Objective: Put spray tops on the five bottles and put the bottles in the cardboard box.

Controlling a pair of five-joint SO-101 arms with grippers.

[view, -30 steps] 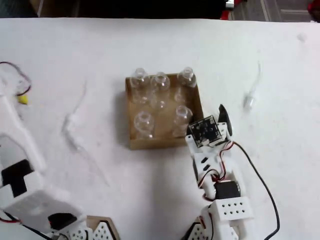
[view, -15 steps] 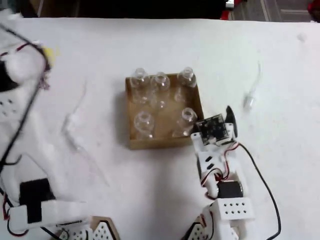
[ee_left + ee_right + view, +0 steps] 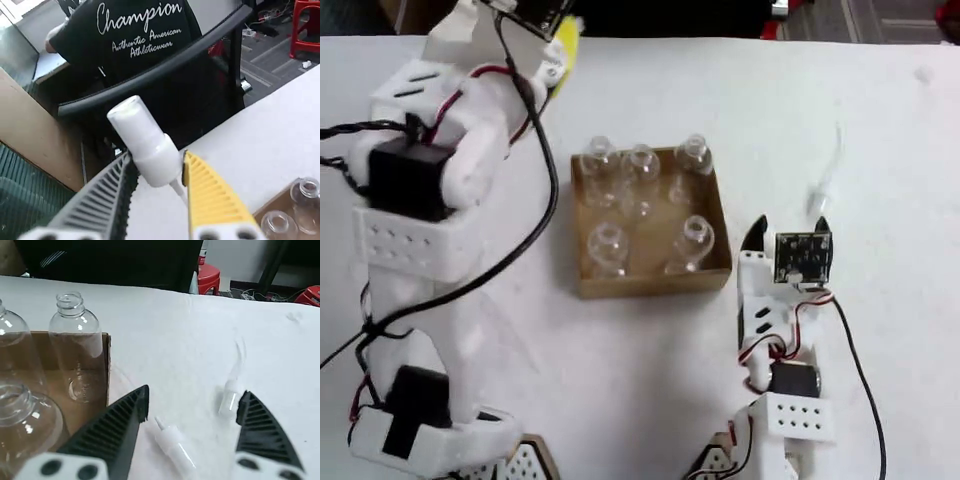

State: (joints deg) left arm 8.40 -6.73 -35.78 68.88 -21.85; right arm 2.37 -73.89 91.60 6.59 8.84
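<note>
Five bottles (image 3: 640, 170) stand upright in the cardboard box (image 3: 650, 287), necks open, none capped. The left gripper (image 3: 157, 167) sits high near the table's far edge, well apart from the box, clenched on a white spray top (image 3: 145, 142); a short stub of its tube shows below the collar. The right gripper (image 3: 788, 230) is low over the table (image 3: 880, 120), just beside the box's right wall, jaws spread wide and grasping nothing. Two loose spray tops lie ahead of it, one close (image 3: 172, 447), one farther (image 3: 230, 396). Step in hand, by the look of it: carry the held top to a bottle and seat it. To do that well, bring the top in plumb above one neck and lead with the tube tip, since the thin tube probably flexes and could snag the rim. Lower slowly, then press or twist only once the collar sits square. The bottles look light and unbraced, so the free gripper might steady the target; the near-right bottle (image 3: 690, 240) is closest to it
</note>
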